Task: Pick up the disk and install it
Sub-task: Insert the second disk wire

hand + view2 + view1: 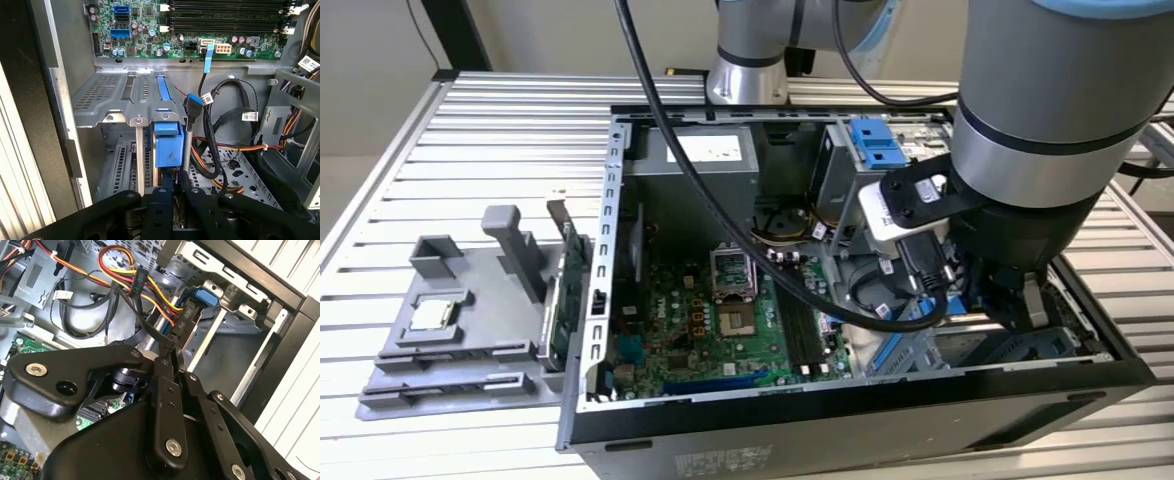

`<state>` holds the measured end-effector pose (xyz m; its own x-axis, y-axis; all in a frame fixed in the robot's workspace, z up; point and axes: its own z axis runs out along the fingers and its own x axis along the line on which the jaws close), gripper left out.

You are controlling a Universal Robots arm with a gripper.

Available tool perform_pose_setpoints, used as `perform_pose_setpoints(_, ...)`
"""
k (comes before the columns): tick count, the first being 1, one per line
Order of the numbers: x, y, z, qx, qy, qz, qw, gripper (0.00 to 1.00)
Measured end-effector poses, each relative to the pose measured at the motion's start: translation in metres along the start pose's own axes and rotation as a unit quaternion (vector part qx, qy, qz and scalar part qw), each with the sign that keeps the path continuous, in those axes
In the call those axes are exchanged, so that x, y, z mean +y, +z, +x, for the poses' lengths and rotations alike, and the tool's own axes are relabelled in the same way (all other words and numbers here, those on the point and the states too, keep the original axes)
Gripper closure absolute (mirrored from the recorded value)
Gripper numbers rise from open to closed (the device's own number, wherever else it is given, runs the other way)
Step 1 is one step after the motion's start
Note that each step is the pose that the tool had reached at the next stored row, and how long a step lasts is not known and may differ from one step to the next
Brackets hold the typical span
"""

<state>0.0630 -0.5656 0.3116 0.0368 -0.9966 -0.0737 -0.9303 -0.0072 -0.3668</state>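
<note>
One ribbed silver metal table (pixel 494 130) carries a black open-sided computer case (pixel 854 430), and the grey-and-blue robot arm (pixel 1047 100) reaches down into the case corner at the exterior view's right, well apart from the green motherboard (pixel 720 320). In that corner stands a perforated grey metal drive cage (pixel 100 95). The disk (pixel 167 145), a flat silver drive in a blue plastic rail frame, shows edge-on in the first wrist view, standing upright in the cage between two silver metal guide rails. Its long axis runs straight away from the fingertips, deeper into the cage and toward the motherboard's edge; only its blue end and blue top strip can be made out. The black gripper (pixel 172 182) sits directly at the disk's near end, in line with that axis. Its fingers (pixel 167 405) are drawn almost together and, by my reading, pinch the thin near edge of the frame, though the contact itself is partly hidden. A black power cable plug (pixel 190 320) hangs just beside the fingertips.
</note>
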Motion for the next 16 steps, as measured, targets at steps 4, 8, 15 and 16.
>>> perform_pose_setpoints(4,0.0004,0.0014,-0.0005,0.0025,-0.001,-0.0022,0.99999,1.00)
perform_pose_setpoints(8,-0.0002,0.0008,-0.0013,0.0045,-0.001,-0.0034,0.99998,1.00)
perform_pose_setpoints(15,-0.0030,-0.0089,-0.0022,0.0046,-0.001,-0.0034,0.99998,1.00)
perform_pose_setpoints(16,-0.0030,-0.0089,-0.0022,0.0046,-0.001,-0.0034,0.99998,1.00)
